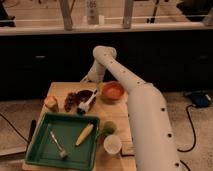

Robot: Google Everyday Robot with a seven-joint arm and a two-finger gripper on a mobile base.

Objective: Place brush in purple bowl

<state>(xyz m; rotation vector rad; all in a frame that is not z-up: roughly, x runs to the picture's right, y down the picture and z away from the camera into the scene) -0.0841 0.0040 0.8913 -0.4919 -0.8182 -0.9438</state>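
The purple bowl point(81, 95) sits on the wooden table point(60, 90) left of the orange bowl point(112, 91). The brush point(87, 103) lies slanted at the bowl's front right edge. Its whitish head points to the front and its light handle runs back over the rim. My gripper point(90, 83) is at the end of the white arm, low over the table just behind and right of the purple bowl, near the handle end. Whether it touches the brush cannot be told.
A green tray point(40, 152) in front holds a grey fork-like utensil point(59, 145) and a yellow corn cob point(84, 134). A green fruit point(108, 128) and a white cup point(112, 145) stand right of it. A reddish-brown lump point(69, 101) and a yellow-orange item point(51, 102) lie left of the bowl.
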